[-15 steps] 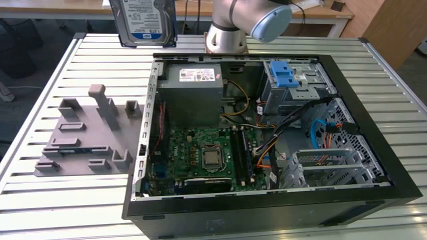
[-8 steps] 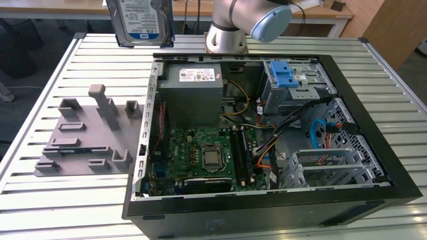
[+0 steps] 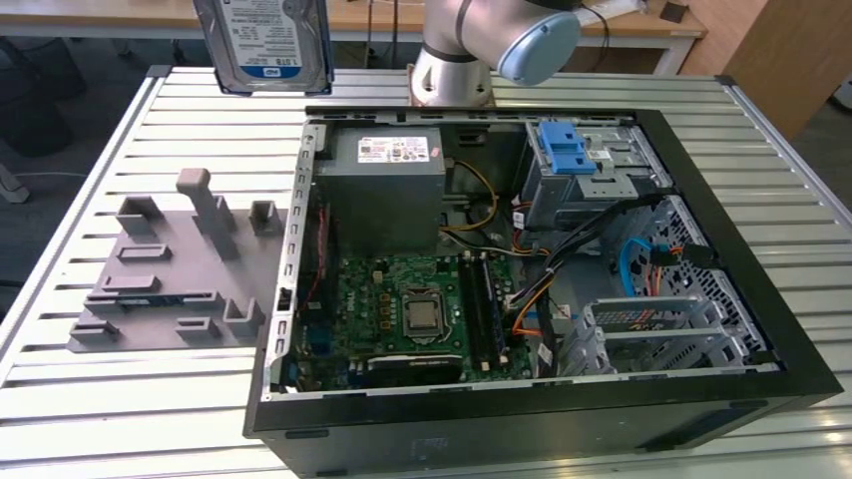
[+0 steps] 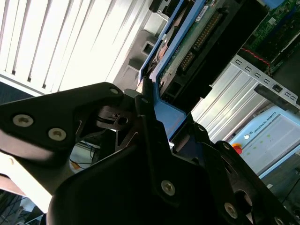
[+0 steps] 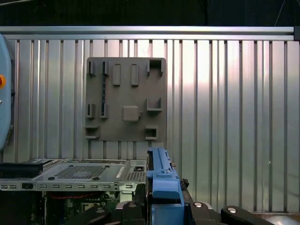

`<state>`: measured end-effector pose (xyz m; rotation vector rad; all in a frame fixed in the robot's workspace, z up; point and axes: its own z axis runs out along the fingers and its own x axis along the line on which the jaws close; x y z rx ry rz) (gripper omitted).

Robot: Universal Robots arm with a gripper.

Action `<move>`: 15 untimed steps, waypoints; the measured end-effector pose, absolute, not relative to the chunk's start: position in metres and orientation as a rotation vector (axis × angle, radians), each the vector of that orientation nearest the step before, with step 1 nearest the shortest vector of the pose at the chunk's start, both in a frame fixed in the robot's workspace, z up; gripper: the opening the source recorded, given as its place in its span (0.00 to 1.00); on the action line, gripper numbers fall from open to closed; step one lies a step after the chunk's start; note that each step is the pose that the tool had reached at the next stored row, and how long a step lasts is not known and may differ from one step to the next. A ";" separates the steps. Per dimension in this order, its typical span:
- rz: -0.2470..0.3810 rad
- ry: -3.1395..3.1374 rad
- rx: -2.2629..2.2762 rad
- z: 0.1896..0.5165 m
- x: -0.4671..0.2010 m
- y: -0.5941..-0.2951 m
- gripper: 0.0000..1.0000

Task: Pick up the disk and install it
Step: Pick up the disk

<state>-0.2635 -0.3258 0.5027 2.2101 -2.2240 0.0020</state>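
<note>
The disk (image 3: 262, 45) hangs upright high above the table at the exterior view's far left, its silver face with the blue-and-white label turned to the camera and its blue carrier frame along the edges. In both wrist views my gripper (image 4: 164, 117) (image 5: 163, 206) is shut on the blue carrier edge (image 5: 161, 180) of the disk. The second wrist view looks along the disk's underside (image 4: 201, 37), where its circuit board and connector show. The disk is well above the grey slotted stand (image 3: 174, 269) and clear of it.
An open computer case (image 3: 533, 409) lies on the slatted metal table (image 3: 107, 399). Inside it are a motherboard (image 3: 399, 309), a power supply (image 3: 386, 180) and a grey drive cage with a blue latch (image 3: 566, 150). The arm's base (image 3: 453, 60) stands behind the case.
</note>
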 end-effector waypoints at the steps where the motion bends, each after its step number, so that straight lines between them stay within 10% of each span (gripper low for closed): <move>1: 0.002 -2.224 2.210 0.503 -0.265 -0.326 0.36; 15: 0.002 -2.224 2.210 0.503 -0.267 -0.337 0.36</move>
